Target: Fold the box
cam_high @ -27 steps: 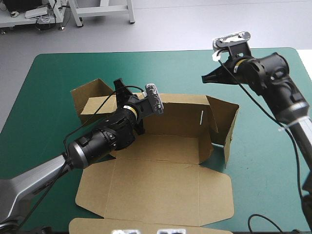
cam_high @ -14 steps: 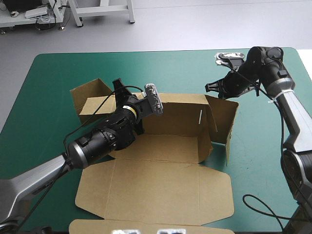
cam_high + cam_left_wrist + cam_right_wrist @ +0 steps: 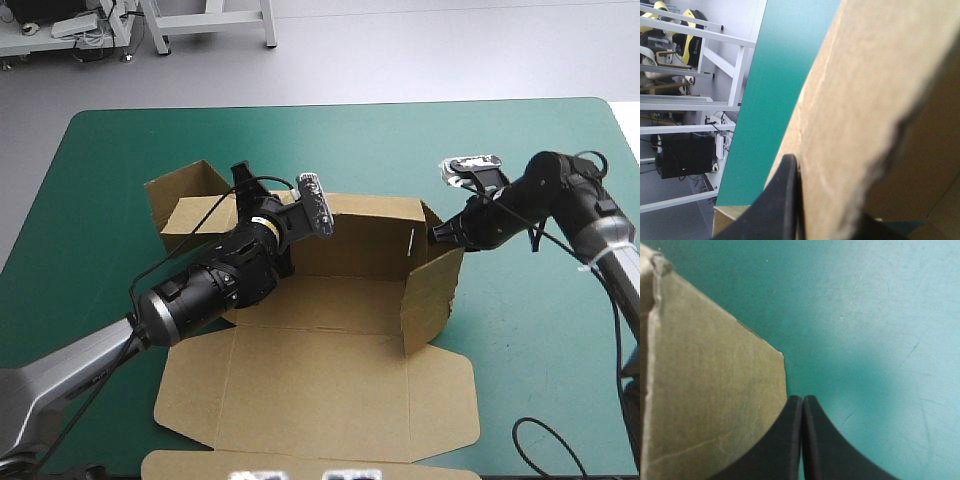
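The brown box (image 3: pixel 340 300) lies in the middle of the teal-green table, back wall (image 3: pixel 370 225) raised and lid (image 3: pixel 320 390) flat toward the near edge. My left gripper (image 3: pixel 250 190) is at the back wall's left corner, beside the left flap (image 3: pixel 185 205). In the left wrist view one black finger (image 3: pixel 782 205) presses against the board (image 3: pixel 875 100), shut on it. My right gripper (image 3: pixel 437 235) is shut, its tip against the outside of the right side flap (image 3: pixel 432 290), which stands upright and turned inward. In the right wrist view the shut gripper (image 3: pixel 802 402) points beside that flap (image 3: pixel 710 405).
Another edge of brown board (image 3: pixel 200 465) shows at the table's near edge, below the lid. Bare teal-green cover (image 3: pixel 540 330) lies to the right of the box and beyond its back wall.
My right arm came down beside the box's right end. It pushed the right side flap from splayed outward to upright against the box's end. The left arm has not moved.
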Robot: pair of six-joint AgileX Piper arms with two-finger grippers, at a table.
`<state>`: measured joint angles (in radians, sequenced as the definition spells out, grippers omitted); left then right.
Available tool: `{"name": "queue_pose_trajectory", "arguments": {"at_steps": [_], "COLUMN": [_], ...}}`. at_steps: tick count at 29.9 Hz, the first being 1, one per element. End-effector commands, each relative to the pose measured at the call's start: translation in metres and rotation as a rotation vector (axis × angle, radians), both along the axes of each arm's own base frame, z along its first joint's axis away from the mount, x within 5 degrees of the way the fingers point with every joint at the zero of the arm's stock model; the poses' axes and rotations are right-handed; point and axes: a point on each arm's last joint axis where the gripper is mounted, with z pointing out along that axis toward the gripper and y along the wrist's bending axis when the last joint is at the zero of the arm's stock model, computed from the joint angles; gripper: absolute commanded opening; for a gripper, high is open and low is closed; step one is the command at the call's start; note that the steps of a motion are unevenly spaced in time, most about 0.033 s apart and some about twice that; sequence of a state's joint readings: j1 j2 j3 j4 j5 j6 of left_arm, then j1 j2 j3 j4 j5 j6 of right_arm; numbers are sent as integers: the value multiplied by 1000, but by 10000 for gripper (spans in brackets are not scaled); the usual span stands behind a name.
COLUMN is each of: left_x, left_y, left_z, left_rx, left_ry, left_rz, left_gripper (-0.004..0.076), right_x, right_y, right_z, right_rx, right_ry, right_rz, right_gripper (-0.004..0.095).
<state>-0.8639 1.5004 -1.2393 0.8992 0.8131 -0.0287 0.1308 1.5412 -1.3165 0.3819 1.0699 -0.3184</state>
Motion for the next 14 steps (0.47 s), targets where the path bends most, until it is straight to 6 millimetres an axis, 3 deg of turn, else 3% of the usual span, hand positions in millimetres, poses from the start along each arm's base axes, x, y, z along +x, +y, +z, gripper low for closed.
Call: {"name": "queue_pose_trajectory", "arguments": {"at_steps": [1,8,14], "left_x": [-6,-12,-19], "left_y": [4,-1,-2], "left_z": [10,-8,-25], "left_rx": [-40,48,86], "left_ry": [27,162,255], "left_rz": [3,-87,-139], "left_gripper": [-8,-8,-9], "right_x": [-22,-51,-63], "right_y": [0,-1,-4], "right_z": [4,-33,-24], "right_rx": [76,111,102], "right_ry": [-166,-290,-388], "right_rz": [12,28,32], "right_gripper": [-17,-17,-17]}}
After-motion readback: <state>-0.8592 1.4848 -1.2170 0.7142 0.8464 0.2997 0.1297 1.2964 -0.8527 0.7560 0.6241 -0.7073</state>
